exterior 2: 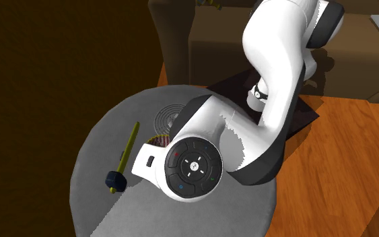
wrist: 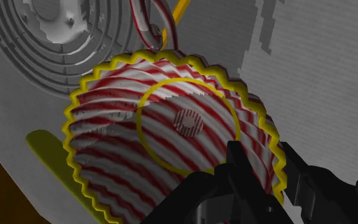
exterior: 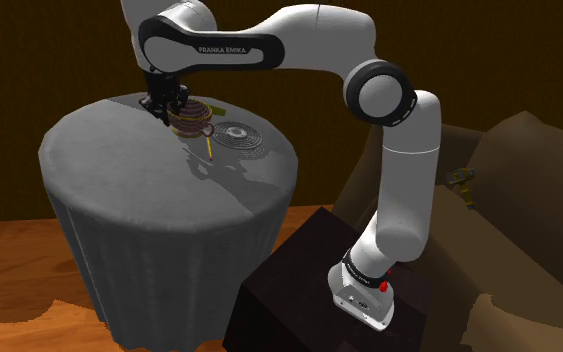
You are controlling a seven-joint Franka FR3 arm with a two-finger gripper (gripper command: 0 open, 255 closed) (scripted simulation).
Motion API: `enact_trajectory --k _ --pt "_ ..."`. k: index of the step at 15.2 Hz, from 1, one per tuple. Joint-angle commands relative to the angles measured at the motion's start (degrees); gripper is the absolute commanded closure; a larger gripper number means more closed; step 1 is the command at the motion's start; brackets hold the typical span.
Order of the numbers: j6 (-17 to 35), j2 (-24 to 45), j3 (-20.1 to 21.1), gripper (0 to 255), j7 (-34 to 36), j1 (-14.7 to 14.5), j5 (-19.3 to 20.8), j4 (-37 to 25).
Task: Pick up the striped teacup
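Starting with the shoulder view, we find the striped teacup point(exterior: 191, 118) standing upright on the round, grey-draped surface point(exterior: 119, 170). It is just beside a grey ridged disc point(exterior: 239, 135), on the disc's side toward that view's left. The gripper point(exterior: 164, 104) is low at the cup's side away from the disc. A yellow pen point(exterior: 209, 148) lies on the cloth near the disc, one end close to the cup. The white arm point(exterior: 269, 40) arcs over from the dark stand point(exterior: 299, 285), which sits well apart from the disc toward the lower right, with a brown sofa point(exterior: 514, 190) beyond it. In the second exterior view we look almost straight down. The arm covers most of the cup, and a reddish sliver of it shows just beside the disc. A yellow-handled tool lies near the disc on the cloth, its dark head at the end farther from the disc, and a wooden floor point(exterior 2: 342, 168) surrounds the surface. In the wrist view we look into the cup: red and white stripes, a yellow scalloped rim and a yellow ring inside. Its handle points away from the gripper, and the disc lies close past the rim. The gripper point(wrist: 261, 149) straddles the cup's wall, one black finger point(wrist: 238, 168) inside and the other outside, still apart with the rim between them.
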State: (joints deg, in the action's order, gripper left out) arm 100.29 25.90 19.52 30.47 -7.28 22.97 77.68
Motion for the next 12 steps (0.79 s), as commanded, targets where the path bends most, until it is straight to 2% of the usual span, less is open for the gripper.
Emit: enact_trajectory --k 1,6,12 --pt "0.0 0.0 0.0 255 0.0 0.0 0.0 0.1" --pt "-0.2 0.3 0.0 255 -0.1 -0.1 0.0 -0.4" --pt "-4.7 0.5 0.1 255 -1.3 -0.7 -0.2 -5.3"
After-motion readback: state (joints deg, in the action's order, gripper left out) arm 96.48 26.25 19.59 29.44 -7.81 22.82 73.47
